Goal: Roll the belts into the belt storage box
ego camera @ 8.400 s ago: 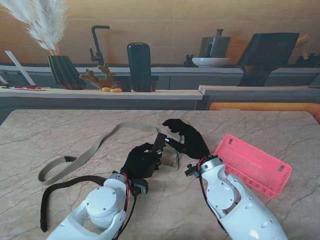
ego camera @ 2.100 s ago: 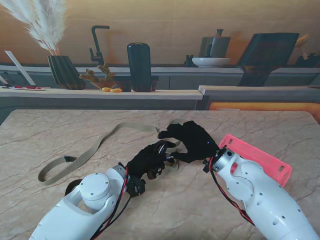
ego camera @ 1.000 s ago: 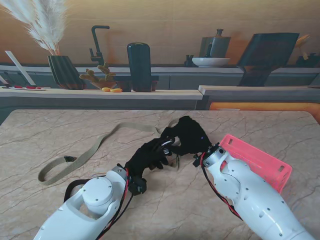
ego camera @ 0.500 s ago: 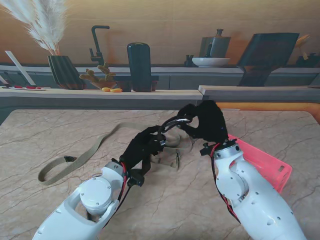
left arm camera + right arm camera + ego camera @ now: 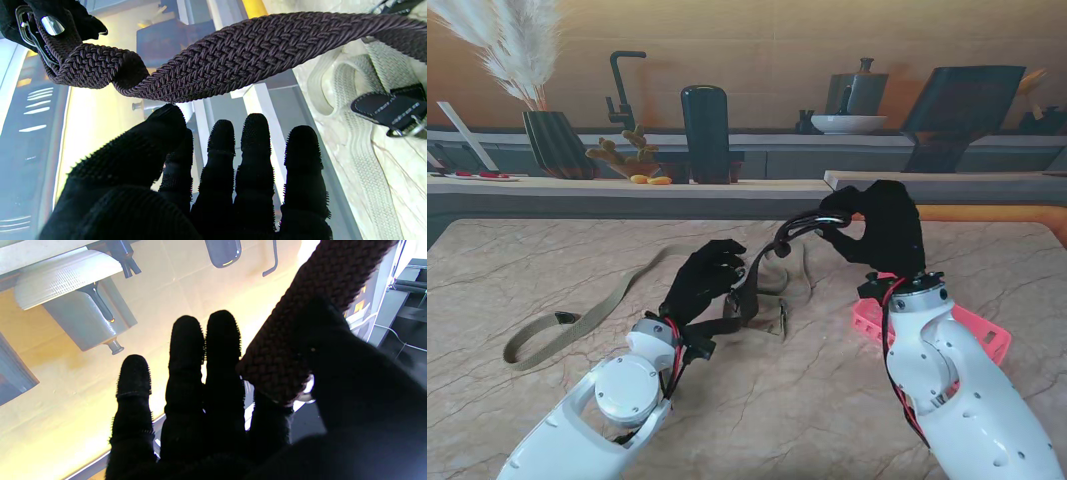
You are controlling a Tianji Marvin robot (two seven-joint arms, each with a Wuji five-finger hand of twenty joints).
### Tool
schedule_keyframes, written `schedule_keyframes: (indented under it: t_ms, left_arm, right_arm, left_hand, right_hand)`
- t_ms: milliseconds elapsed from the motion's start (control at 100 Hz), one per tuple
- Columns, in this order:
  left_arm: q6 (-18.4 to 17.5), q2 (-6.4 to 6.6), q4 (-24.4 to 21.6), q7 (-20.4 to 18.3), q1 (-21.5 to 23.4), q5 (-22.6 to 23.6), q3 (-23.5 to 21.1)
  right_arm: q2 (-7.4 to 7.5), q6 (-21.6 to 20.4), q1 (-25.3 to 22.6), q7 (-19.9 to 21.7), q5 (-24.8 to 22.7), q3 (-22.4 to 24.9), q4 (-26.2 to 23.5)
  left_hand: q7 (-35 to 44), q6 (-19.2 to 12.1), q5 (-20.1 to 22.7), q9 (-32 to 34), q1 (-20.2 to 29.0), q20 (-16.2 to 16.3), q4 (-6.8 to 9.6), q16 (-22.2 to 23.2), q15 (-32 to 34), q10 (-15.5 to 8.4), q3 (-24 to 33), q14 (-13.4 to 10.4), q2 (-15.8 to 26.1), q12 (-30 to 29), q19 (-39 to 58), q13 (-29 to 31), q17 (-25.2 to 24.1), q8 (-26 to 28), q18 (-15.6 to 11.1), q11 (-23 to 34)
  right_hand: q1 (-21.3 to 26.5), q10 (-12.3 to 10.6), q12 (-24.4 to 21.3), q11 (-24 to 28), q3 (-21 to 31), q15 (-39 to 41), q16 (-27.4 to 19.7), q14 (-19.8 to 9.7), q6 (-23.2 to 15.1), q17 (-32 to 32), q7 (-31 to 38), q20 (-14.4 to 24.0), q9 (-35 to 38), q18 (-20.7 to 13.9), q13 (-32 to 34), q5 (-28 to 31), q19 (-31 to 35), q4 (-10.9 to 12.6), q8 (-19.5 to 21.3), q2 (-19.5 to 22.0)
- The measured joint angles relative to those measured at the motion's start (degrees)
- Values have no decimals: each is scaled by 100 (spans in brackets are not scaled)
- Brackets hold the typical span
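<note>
2 belts: dark brown braided belt [image 5: 757, 275], buckle end pinched in raised right hand [image 5: 877, 228], strap sagging past left hand [image 5: 699, 282] with fingers spread, gripping nothing; beige webbing belt [image 5: 592, 315] flat on table [image 5: 527, 260]; pink box [image 5: 972, 335] right.

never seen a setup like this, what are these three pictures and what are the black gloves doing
The black gloves are the hands of a two-armed robot. One picture looks down from a stand above its shoulders; the other two come from cameras on each wrist, looking along the fingers. The right robot hand pinches the end of a dark woven belt and lifts it off the marble table. The left robot hand is at the same belt, though its fingers look spread. A beige belt lies flat, and a pink basket sits on the right.
</note>
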Motion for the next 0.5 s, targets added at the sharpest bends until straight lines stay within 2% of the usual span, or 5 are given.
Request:
schedule_keyframes:
  t_ms: [50, 100, 200, 350, 500]
  left_arm:
    - [-3, -29, 3, -33, -18, -97, 32]
    - [-18, -43, 3, -96, -30, -227, 63]
    - [-162, -50, 17, -128, -35, -210, 135]
    - [-519, -85, 35, 226, 25, 298, 194]
    - [-542, -105, -52, 465, 247, 959, 104]
  right_arm:
    - [7, -23, -14, 3, -6, 16, -23]
    - [17, -53, -18, 4, -39, 22, -36]
    - [41, -87, -12, -6, -172, 16, -40]
    - [75, -90, 71, -92, -214, -126, -3]
    - [87, -32, 275, -176, -241, -410, 180]
  left_hand:
    - [0, -1, 0, -100, -79, -42, 0, -2, -38, -1, 111, 0, 15, -383, 0, 0, -69, -85, 0, 2]
    - [-65, -1, 0, -336, -299, -54, 0, -116, -240, -3, 100, 0, 106, -738, -7, -279, -236, -222, 1, -4]
    - [-374, -1, -196, -743, -819, -55, 0, -290, -556, -3, -120, 0, 105, -999, -155, -800, -609, -443, 0, -171]
    - [-508, 1, -341, -1067, -996, -123, 0, -487, -903, -3, -375, -1, 104, -1176, -460, -1258, -1013, -563, -164, -349]
    - [-510, 1, -347, -1087, -956, -124, 0, -520, -939, -3, -375, -10, 104, -1225, -527, -1332, -1100, -564, -174, -397]
  right_hand:
    - [0, 0, 0, 0, 0, 0, 0, 0, 1, 0, 0, 0, 0, 0, 0, 0, 1, 0, 0, 0]
    - [0, 0, 0, 1, 0, 0, 0, 0, 2, -1, 1, 0, 0, 0, 0, 0, 1, 1, 1, 0]
    - [0, 0, 0, 2, 0, 2, 0, 0, 17, -1, 6, -1, 0, 0, 0, 0, 2, 1, 5, 0]
    - [0, 2, 0, 64, 0, 8, 0, 0, 41, -14, 8, -3, 0, 0, 0, 0, 23, 5, 17, 0]
    - [2, 3, 0, 75, 0, 61, 0, 0, 53, -62, 10, -5, 0, 1, 0, 0, 54, 5, 18, 0]
